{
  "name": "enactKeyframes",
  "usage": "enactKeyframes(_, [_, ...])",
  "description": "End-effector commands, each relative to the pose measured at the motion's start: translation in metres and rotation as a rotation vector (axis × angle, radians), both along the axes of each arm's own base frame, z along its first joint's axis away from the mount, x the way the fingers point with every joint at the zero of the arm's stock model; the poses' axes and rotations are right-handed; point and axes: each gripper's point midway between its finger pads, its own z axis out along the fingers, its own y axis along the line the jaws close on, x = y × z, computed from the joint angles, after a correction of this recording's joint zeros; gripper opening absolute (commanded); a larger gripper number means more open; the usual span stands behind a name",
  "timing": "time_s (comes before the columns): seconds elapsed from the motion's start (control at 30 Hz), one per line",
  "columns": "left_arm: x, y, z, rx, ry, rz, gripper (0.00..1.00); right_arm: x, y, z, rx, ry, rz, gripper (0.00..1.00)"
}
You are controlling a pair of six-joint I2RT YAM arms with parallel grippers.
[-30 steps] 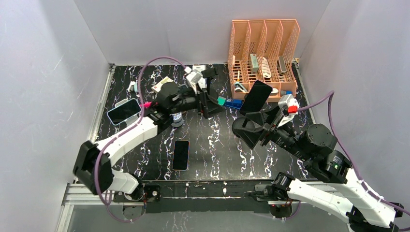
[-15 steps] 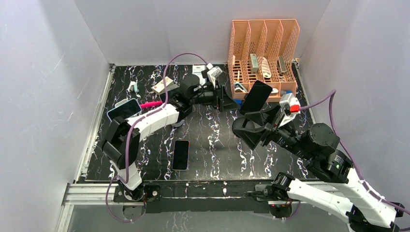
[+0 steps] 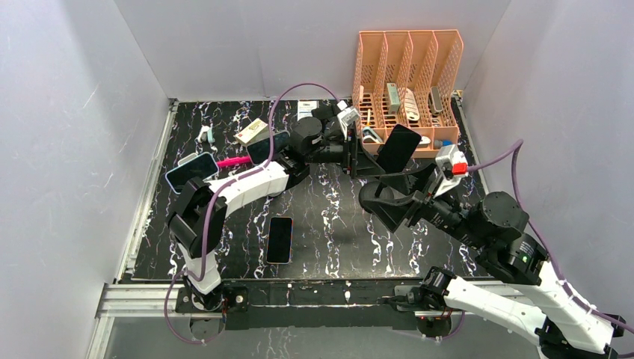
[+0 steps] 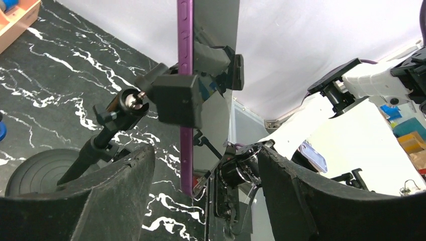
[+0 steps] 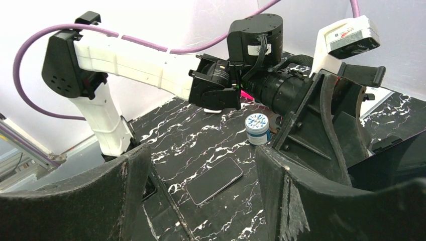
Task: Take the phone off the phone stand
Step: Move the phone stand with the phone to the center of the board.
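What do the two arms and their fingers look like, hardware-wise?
Both arms: white link shells, black joint housings. Left arm and right arm each carry a purple cable looping to the wrist. The right wrist camera is a white box with a red patch. Fingers are broad, curved, matte black with rough edges.

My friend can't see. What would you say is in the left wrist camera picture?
A phone with a purple edge, seen side-on, stands upright in the black clamp of a phone stand on a black marble table with white veins. The left hand is open, and the phone shows between its two black fingers.
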Motion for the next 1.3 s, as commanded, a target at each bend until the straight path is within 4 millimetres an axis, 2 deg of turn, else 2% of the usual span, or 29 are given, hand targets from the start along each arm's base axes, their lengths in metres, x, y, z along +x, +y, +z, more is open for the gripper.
enactKeyframes(0.0, [-0.003,-0.009,0.019,-0.053,-0.04,-0.036,0.7,-0.005,-0.011,0.022,0.071,-0.026,-0.009,0.83])
enactKeyframes(0.2, [-0.003,-0.016,0.02,-0.068,-0.025,-0.046,0.6,-0.004,-0.011,0.018,0.066,-0.015,-0.018,0.82])
enactKeyframes(0.53, [-0.005,-0.022,0.022,-0.099,-0.001,-0.066,0.36,-0.004,-0.012,0.017,0.07,-0.006,-0.021,0.82])
enactKeyframes(0.8, [-0.012,-0.017,0.029,-0.112,-0.01,-0.069,0.11,-0.004,-0.012,0.018,0.074,-0.004,-0.023,0.82])
enactKeyframes(0.93, [-0.015,-0.01,0.034,-0.119,-0.019,-0.043,0.0,-0.004,-0.012,0.021,0.078,-0.006,-0.021,0.82])
enactKeyframes(1.2, [-0.018,0.024,0.037,-0.125,-0.033,0.144,0.0,0.001,-0.008,0.026,0.065,-0.028,-0.03,0.82])
enactKeyframes(1.27, [-0.022,0.039,0.045,-0.14,-0.047,0.195,0.0,0.004,-0.005,0.027,0.061,-0.03,-0.034,0.82])
